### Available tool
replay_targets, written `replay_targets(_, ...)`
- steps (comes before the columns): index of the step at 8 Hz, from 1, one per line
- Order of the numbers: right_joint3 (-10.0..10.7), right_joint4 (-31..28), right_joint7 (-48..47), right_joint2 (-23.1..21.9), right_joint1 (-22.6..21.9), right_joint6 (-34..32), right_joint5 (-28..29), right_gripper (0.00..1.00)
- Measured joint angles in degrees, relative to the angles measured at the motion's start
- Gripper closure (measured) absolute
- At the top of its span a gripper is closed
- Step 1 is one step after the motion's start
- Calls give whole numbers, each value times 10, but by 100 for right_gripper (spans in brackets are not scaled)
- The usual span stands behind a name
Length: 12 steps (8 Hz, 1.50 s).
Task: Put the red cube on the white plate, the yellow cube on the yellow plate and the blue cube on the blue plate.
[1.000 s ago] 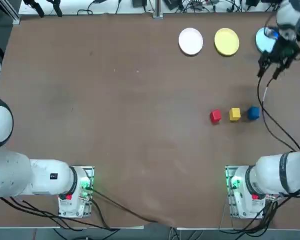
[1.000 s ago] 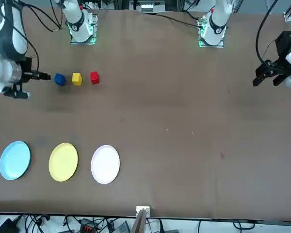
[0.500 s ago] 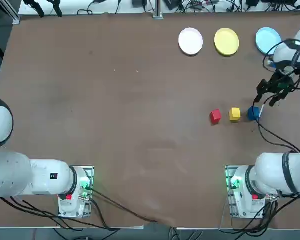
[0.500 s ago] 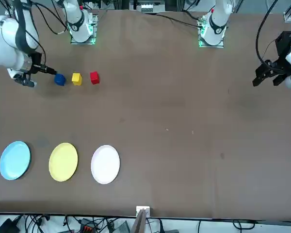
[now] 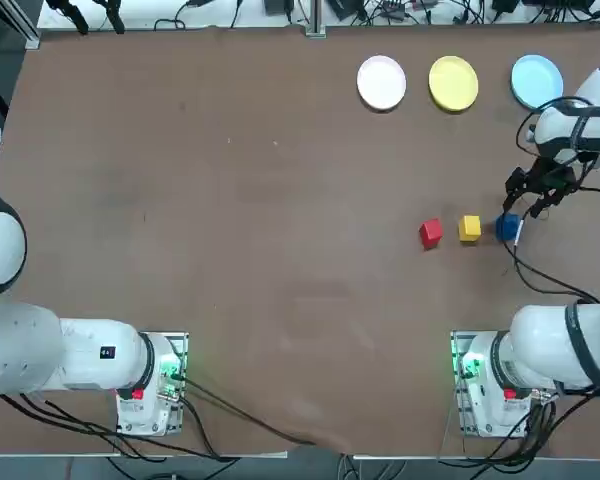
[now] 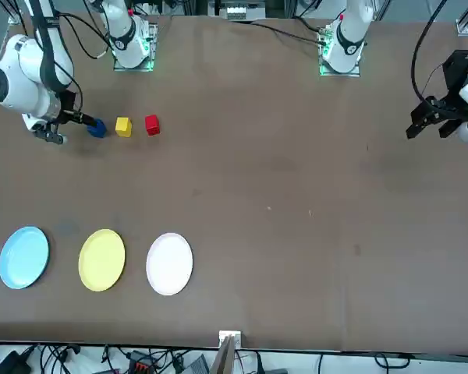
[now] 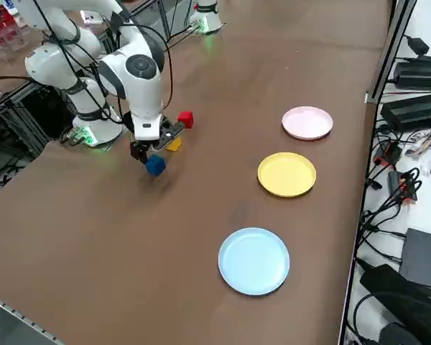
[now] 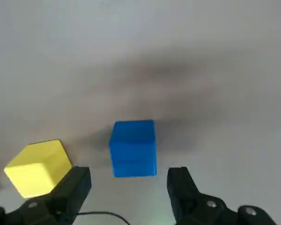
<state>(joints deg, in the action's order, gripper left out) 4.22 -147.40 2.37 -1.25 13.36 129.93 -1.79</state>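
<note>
We see the right tool (image 8: 129, 185) at the right edge of the top view, hanging over the blue cube (image 5: 506, 227) with its fingers spread wide and gripping nothing. The blue cube, yellow cube (image 5: 469, 228) and red cube (image 5: 430, 232) sit in a row on the bench (image 5: 230, 200). The white plate (image 5: 381, 82), yellow plate (image 5: 453, 83) and blue plate (image 5: 536, 80) line the upper right.

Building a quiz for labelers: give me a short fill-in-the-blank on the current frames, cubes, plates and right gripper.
1. The right gripper hangs open over the ____ cube.
2. In the row of cubes, the yellow cube sits between the blue cube and the ____ cube.
3. The yellow plate lies between the white plate and the ____ plate.
4. The number of cubes on plates is ____.

Missing words: blue; red; blue; zero
</note>
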Motion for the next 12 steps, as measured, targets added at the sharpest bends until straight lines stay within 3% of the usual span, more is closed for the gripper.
replay_targets(3, -1, -30, 0, 32, 0, 82, 0, 0)
replay_targets(7, -1, -38, 0, 62, 2, 111, 0, 4)
replay_targets(8, -1, -38, 0, 64, 2, 112, 0, 26)
replay_targets(10, -1, -27, -1, 50, 2, 76, 0, 31)
replay_targets(12, -3, 56, 0, 31, 1, -30, 0, 31)
